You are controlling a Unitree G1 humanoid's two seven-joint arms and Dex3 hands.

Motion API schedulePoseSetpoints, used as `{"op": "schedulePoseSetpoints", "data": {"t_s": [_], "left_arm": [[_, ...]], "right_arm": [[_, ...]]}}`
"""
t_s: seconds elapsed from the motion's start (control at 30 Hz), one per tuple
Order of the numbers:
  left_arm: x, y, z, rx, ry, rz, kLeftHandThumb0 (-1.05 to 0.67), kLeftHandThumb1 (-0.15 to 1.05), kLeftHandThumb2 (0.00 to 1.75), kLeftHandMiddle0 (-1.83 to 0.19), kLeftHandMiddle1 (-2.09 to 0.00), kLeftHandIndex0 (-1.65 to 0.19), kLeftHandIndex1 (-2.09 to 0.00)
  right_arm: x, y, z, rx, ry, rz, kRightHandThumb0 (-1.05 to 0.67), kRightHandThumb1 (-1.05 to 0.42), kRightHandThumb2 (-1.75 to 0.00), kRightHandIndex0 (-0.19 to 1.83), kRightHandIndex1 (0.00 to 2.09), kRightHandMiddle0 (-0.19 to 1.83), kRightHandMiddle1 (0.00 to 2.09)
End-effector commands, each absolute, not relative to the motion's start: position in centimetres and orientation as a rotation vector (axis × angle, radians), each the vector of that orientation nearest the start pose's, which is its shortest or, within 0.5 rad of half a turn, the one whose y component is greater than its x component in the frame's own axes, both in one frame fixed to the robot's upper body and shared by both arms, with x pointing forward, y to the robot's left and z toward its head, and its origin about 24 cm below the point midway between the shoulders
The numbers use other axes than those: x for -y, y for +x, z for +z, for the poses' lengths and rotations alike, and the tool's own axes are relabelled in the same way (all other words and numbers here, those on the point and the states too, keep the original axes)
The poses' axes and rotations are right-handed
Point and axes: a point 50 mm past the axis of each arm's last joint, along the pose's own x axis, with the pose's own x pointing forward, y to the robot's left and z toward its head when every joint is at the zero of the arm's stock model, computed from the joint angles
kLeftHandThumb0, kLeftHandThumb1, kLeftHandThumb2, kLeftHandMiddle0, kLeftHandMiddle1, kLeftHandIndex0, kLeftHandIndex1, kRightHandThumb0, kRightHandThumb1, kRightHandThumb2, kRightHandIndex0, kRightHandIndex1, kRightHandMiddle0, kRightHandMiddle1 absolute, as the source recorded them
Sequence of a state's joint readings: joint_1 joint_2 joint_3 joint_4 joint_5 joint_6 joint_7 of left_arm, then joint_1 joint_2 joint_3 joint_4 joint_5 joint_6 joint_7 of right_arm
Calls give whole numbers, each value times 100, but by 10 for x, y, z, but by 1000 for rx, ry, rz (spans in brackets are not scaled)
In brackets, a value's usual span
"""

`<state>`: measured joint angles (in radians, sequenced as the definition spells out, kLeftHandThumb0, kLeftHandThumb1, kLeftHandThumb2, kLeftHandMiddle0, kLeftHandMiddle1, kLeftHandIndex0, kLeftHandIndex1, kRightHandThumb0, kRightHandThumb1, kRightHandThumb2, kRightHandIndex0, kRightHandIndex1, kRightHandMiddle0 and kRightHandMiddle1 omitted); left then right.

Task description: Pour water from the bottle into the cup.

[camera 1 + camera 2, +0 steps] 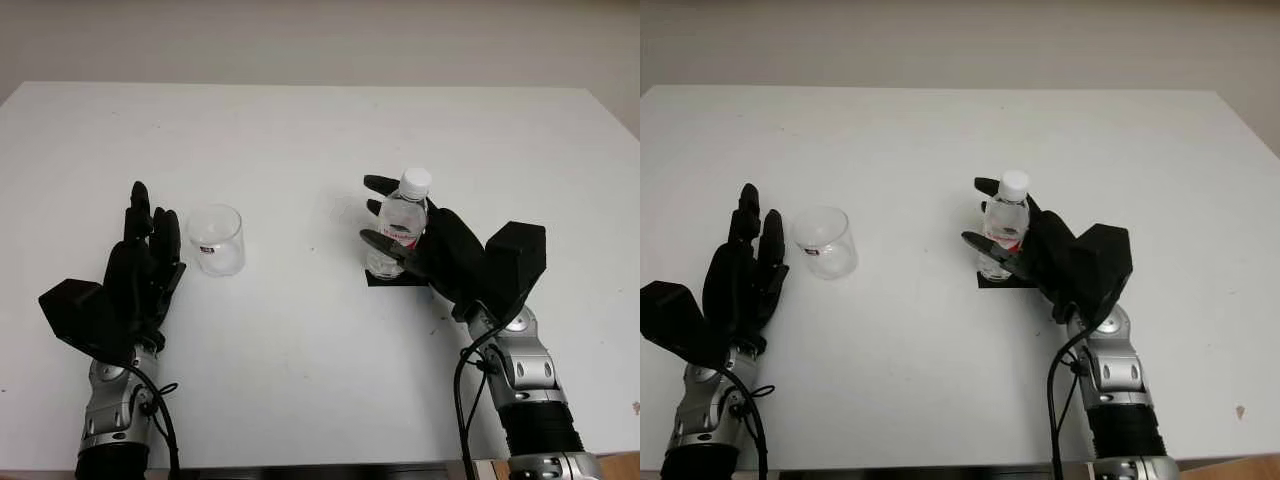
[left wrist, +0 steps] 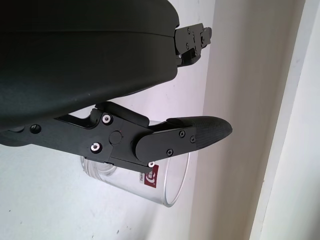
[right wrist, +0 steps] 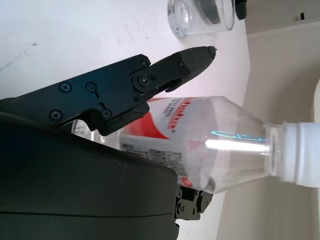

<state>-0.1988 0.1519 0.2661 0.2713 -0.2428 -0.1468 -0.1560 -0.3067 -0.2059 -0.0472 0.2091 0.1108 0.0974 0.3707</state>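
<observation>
A clear plastic water bottle (image 1: 402,225) with a white cap and a red label stands upright on a small black mat (image 1: 388,281), right of the table's middle. My right hand (image 1: 375,210) is opening around it, one finger behind and one across its front, the bottle against the palm; in the right wrist view a finger (image 3: 170,70) lies along the bottle (image 3: 200,130). An empty clear glass cup (image 1: 215,240) stands left of centre. My left hand (image 1: 152,207) is open just left of the cup, holding nothing. In the left wrist view the cup (image 2: 165,185) sits behind a finger (image 2: 190,137).
The white table (image 1: 320,130) stretches far behind both objects and between cup and bottle. Its front edge runs just beneath my forearms. A pale wall rises beyond the far edge.
</observation>
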Motion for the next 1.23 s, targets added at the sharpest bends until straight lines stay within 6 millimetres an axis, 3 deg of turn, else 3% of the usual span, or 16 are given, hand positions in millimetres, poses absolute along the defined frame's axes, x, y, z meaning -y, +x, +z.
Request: {"op": "schedulePoseSetpoints", "data": {"t_s": [0.0, 0.27, 0.43, 0.6, 1.2], "left_arm": [[-233, 283, 57, 128, -120, 104, -63, 105, 53, 14, -5, 15, -6], [-234, 284, 57, 129, -119, 106, -63, 105, 53, 14, -6, 14, -6], [-236, 284, 57, 129, -112, 100, -64, 105, 53, 15, -5, 15, -5], [-235, 285, 58, 131, -121, 105, -64, 105, 51, 13, -6, 14, -6], [-233, 289, 60, 133, -116, 90, -63, 105, 52, 15, -5, 15, -5]], "right_arm": [[172, 308, 74, 2, -101, 348, -70, -94, -6, -19, 0, -19, 12], [179, 305, 70, 19, -92, 321, -75, -91, -5, -19, 0, -19, 0], [186, 302, 69, 98, -274, 262, -92, -90, -5, -19, 0, -19, 0], [188, 297, 67, 153, -296, 226, -102, -91, -6, -19, 0, -19, 0], [162, 281, 57, 194, -181, 252, -99, -90, -5, -19, 0, -19, 0]]}}
